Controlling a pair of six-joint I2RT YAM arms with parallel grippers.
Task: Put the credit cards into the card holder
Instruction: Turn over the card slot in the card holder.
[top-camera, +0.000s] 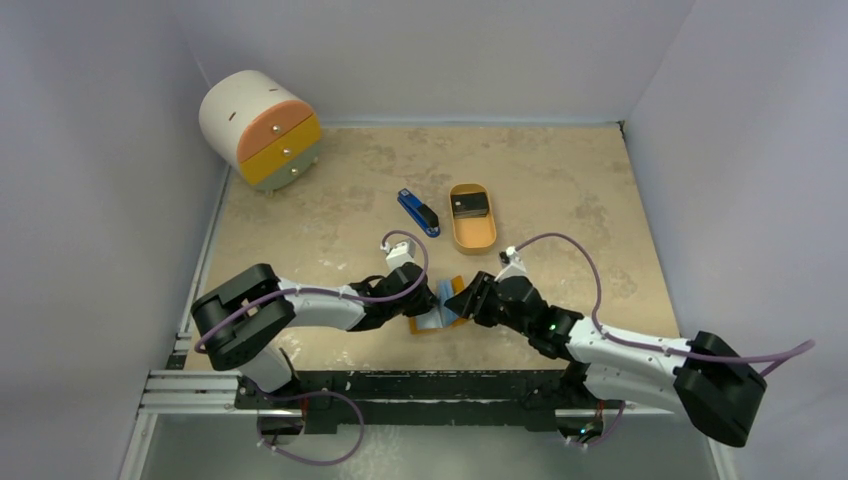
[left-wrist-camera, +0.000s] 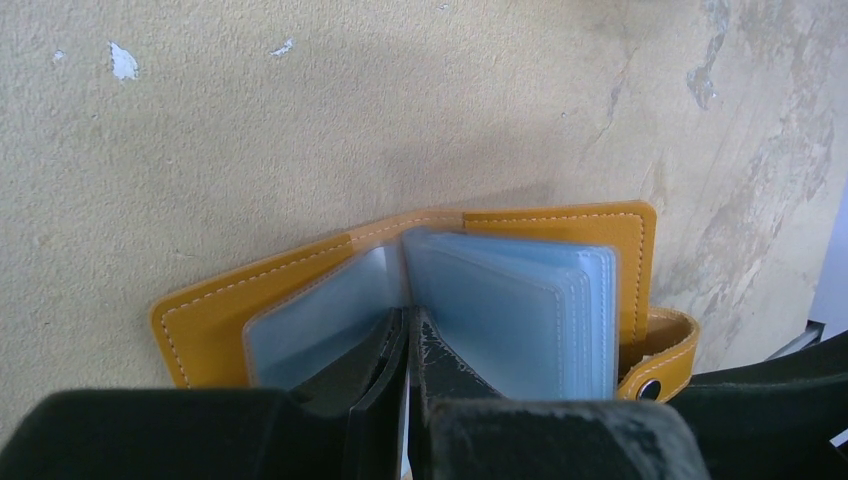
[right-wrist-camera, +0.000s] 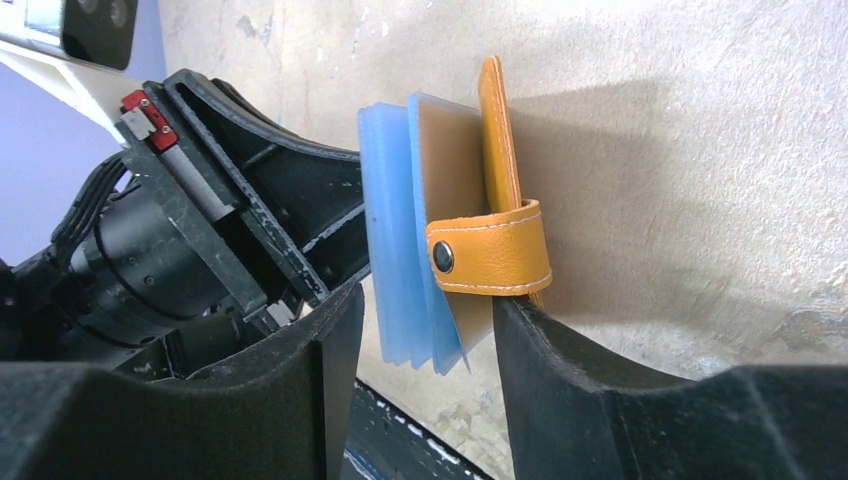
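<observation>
Now — left gripper pinches card holder; right gripper straddles it.

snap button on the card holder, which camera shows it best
The right wrist view: the snap button is close and sharp on the card holder strap. The left wrist view catches it small, low on the right. In the top view it is too small to make out.

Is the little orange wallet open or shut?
Open. On the card holder, the orange covers are spread apart, the clear blue sleeves fan out, and the snap strap hangs unfastened.
</observation>
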